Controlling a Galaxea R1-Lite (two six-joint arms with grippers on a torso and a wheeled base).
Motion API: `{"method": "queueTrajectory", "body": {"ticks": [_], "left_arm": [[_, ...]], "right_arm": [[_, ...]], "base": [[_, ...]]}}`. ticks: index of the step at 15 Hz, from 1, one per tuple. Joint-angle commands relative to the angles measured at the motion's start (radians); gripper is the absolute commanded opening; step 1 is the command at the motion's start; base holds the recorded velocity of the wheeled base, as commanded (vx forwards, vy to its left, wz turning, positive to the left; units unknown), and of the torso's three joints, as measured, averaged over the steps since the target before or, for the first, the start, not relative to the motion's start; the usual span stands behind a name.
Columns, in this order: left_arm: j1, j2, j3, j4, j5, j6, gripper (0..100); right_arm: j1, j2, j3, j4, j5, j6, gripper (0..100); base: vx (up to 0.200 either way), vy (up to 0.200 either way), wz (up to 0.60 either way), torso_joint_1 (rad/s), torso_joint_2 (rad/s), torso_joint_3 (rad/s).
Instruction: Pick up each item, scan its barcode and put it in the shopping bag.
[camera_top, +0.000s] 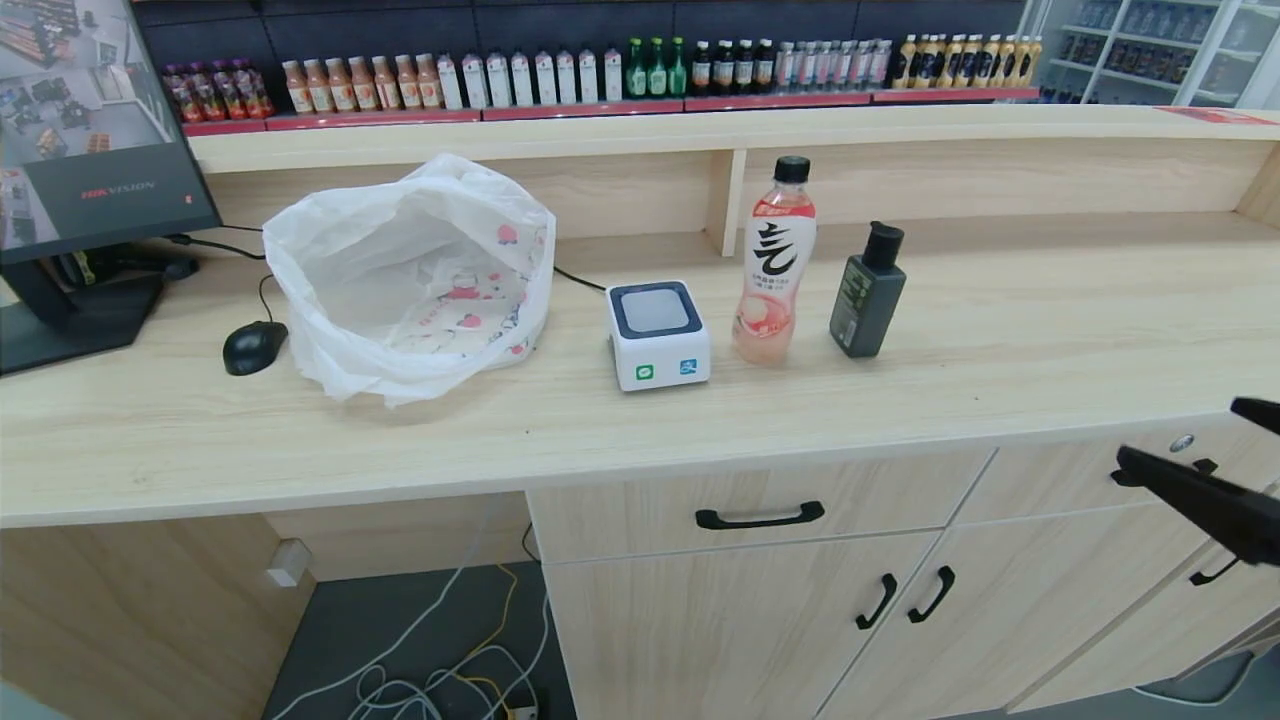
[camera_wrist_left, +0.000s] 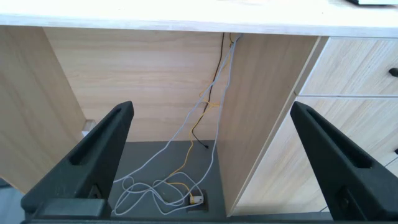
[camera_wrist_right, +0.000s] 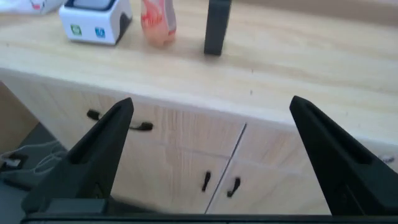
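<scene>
A white plastic shopping bag stands open on the wooden counter, left of centre. Beside it sits a small white barcode scanner, then a pink drink bottle and a dark green pump bottle, both upright. My right gripper hangs open and empty in front of the counter's edge, low at the right, well short of the bottles. From the right wrist, the gripper faces the scanner, pink bottle and dark bottle. My left gripper is open and empty a little above counter height.
A monitor and a black mouse sit at the counter's left end. A raised shelf with a divider backs the counter. Drawers and doors with black handles lie below. Cables trail on the floor in the open bay.
</scene>
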Motion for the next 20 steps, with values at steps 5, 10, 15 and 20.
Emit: {"method": "queueTrajectory", "body": {"ticks": [5, 10, 15, 20], "left_arm": [[-0.002, 0.0, 0.0, 0.0, 0.0, 0.0, 100], [0.0, 0.0, 0.0, 0.0, 0.0, 0.0, 100], [0.0, 0.0, 0.0, 0.0, 0.0, 0.0, 100], [0.0, 0.0, 0.0, 0.0, 0.0, 0.0, 100]], "right_arm": [[0.135, 0.406, -0.092, -0.536, -0.119, -0.019, 100], [0.295, 0.642, -0.261, -0.773, -0.283, 0.014, 100], [0.312, 0.781, -0.381, -0.831, -0.291, 0.03, 100], [0.313, 0.816, -0.476, -0.733, -0.277, 0.027, 100]], "base": [[0.0, 0.0, 0.0, 0.0, 0.0, 0.0], [0.0, 0.0, 0.0, 0.0, 0.0, 0.0], [0.0, 0.0, 0.0, 0.0, 0.0, 0.0], [0.0, 0.0, 0.0, 0.0, 0.0, 0.0]]}}
